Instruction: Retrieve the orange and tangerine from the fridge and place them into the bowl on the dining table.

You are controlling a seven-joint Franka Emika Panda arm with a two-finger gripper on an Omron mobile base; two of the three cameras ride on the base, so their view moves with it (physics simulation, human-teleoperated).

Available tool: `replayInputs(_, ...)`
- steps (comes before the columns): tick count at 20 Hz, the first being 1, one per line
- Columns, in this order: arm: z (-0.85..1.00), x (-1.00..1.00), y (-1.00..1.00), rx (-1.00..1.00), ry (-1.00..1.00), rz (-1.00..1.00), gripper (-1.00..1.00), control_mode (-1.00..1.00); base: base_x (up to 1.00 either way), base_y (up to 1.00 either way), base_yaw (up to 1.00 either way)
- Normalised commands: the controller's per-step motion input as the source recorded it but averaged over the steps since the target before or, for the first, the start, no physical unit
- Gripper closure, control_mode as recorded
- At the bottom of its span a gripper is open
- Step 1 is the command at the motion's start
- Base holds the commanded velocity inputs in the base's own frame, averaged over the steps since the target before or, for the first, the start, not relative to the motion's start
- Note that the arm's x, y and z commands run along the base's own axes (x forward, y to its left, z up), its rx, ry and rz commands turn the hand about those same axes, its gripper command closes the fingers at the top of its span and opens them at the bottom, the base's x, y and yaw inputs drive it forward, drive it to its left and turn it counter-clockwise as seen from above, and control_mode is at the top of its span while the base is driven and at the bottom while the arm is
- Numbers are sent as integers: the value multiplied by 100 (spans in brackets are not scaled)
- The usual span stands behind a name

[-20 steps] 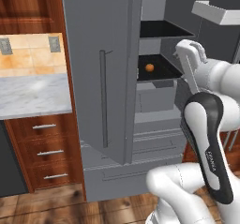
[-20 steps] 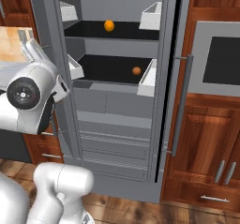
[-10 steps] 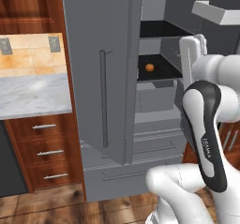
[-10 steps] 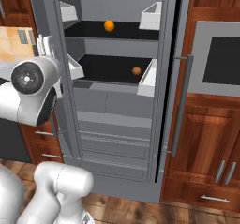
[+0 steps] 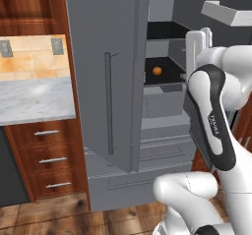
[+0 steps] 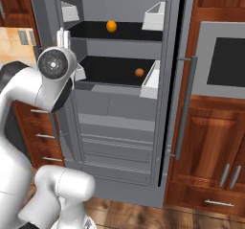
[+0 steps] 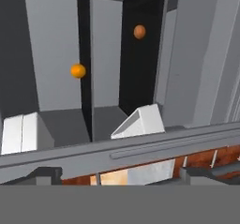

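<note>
Grey steel makes up the fridge [image 6: 124, 103], which stands with both doors swung wide between reddish-brown wood cabinets. The only writing to read is the word PANDA in small white letters on the dark band of the robot's arm [image 5: 216, 123] in the left base view. Two round orange fruits sit inside on two black shelves: one fruit [image 6: 111, 26] on the upper shelf, toward the left, and a second fruit [image 6: 139, 72] on the lower shelf, toward the right; which is the orange and which the tangerine cannot be told. In the hand view, rolled on its side, the same two fruits appear as small orange balls against the dark shelves, one [image 7: 78, 70] at left and one [image 7: 139, 31] higher at right. White door bins hang on the open doors, at least two on each side in the right base view. Below the shelves the fridge has a stack of grey drawers. The gripper [image 7: 124, 174] is raised in front of the fridge at about upper-shelf height, near the left door, its two dark tips set far apart with nothing between them. A marble counter [image 5: 34, 99] with three wooden drawers stands left of the fridge, and a wall oven [image 6: 222, 62] is set in the cabinets to its right
</note>
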Motion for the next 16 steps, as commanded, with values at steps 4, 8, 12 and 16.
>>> replayInputs(4, -12, 72, 2, 3, 0, 6, -100, -100, 0, 0, 0)
replayInputs(8, -3, 75, 24, 0, 0, 15, -100, -100, 0, 0, 0)
replayInputs(12, -2, 77, 30, 0, 0, 18, -100, -100, 0, 0, 0)
replayInputs(16, -1, 83, 13, 0, 0, 13, -100, -100, 0, 0, 0)
